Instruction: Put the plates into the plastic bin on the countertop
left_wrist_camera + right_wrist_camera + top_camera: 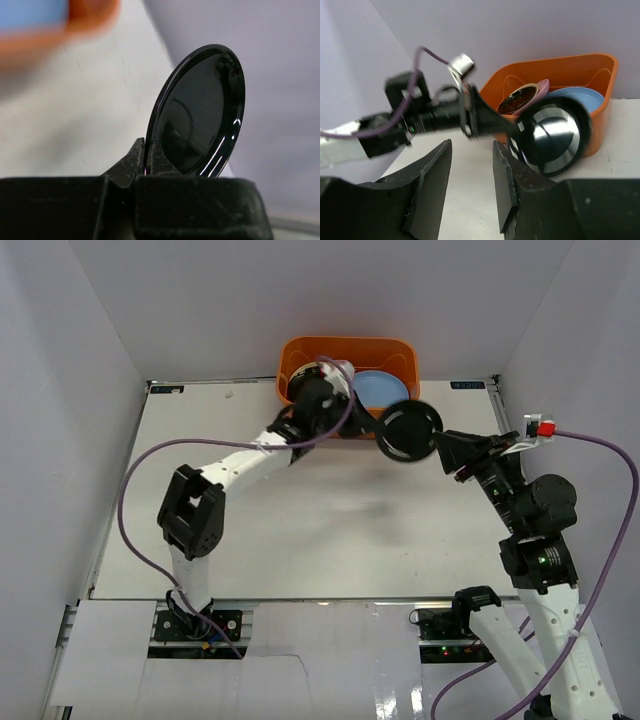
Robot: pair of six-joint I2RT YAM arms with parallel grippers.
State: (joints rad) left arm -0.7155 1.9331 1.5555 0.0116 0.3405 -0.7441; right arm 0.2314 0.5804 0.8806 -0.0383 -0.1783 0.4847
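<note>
My left gripper [378,428] is shut on the rim of a glossy black plate [408,430] and holds it on edge above the countertop [300,520], just in front of the orange plastic bin [345,344]. In the left wrist view the plate [200,110] stands clamped between the fingers [131,161]. My right gripper [447,451] is open and empty, just right of that plate; in its view the plate [552,135] hangs beyond the right finger [507,180]. The bin [602,65] holds a light blue plate [587,95], a pink plate [543,88] and a dark-centred tan one [519,98].
White walls close in the countertop on the left, back and right. The bin stands against the back wall. The left arm [240,462] stretches diagonally across the left half of the table. A purple cable [130,500] loops beside it.
</note>
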